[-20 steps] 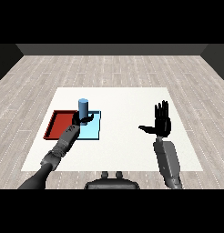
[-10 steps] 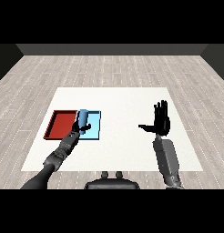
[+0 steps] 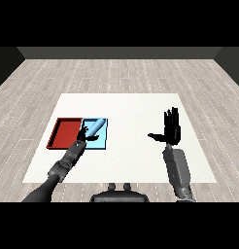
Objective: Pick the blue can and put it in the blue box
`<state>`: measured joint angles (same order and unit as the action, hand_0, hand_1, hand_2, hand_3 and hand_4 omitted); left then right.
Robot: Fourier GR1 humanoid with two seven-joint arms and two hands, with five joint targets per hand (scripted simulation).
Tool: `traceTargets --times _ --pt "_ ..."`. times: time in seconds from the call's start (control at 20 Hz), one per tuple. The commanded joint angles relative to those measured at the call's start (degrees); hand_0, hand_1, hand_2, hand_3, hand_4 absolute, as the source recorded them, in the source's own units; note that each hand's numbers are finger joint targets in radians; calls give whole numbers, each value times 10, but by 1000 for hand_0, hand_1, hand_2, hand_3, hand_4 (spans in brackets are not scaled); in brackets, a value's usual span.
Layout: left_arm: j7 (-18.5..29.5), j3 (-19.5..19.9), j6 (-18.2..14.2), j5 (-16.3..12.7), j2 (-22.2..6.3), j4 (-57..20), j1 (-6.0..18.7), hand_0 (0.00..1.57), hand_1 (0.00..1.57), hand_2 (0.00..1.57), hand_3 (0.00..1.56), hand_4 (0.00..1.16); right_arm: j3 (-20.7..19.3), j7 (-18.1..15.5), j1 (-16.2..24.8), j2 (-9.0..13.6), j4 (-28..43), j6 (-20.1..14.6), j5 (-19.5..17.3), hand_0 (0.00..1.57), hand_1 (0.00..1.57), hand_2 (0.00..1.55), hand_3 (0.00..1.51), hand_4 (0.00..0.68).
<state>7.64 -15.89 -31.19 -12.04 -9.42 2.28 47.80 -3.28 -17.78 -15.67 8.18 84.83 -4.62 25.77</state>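
Looking at: the head view, where I see a white table (image 3: 136, 160) on a grey plank floor (image 3: 116, 73).
Blue can (image 3: 95, 127): tilted hard over, nearly lying down, its top pointing to about 1 o'clock; I see it over the light blue tray (image 3: 103, 142).
Contact with tray: I cannot tell whether the can touches the tray floor.
Left hand (image 3: 84, 132): at the can's lower end, at 7 o'clock of it; its dark fingers are up against the can, but I cannot tell whether they curl round it.
Left forearm (image 3: 68, 160): comes in from the lower left corner, heading to 1 o'clock.
Red tray (image 3: 65, 132): just beside the light blue tray, at its 9 o'clock, edges touching.
Right hand (image 3: 172, 130): well apart at 3 o'clock of the trays, raised, fingers straight up, thumb out to the side, holding nothing.
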Motion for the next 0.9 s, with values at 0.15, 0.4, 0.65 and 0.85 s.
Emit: traceTargets --times 0.15,0.4,0.65,0.85 --pt "82 54 -80 -40 -6 32 -15 0 0 0 0 0 20 -17 4 -16 -6 21 -6 0 0 0 0 0" --pt "203 86 -78 -62 -4 119 -4 0 0 0 0 0 11 -23 16 -15 11 22 1 0 0 0 0 0" --pt "317 99 62 -87 8 240 -25 0 0 0 0 0 16 -15 12 -9 0 33 -1 0 0 0 0 0" --pt "371 84 119 -95 23 339 -101 0 0 0 0 0 24 5 43 8 21 44 -6 0 0 0 0 0"
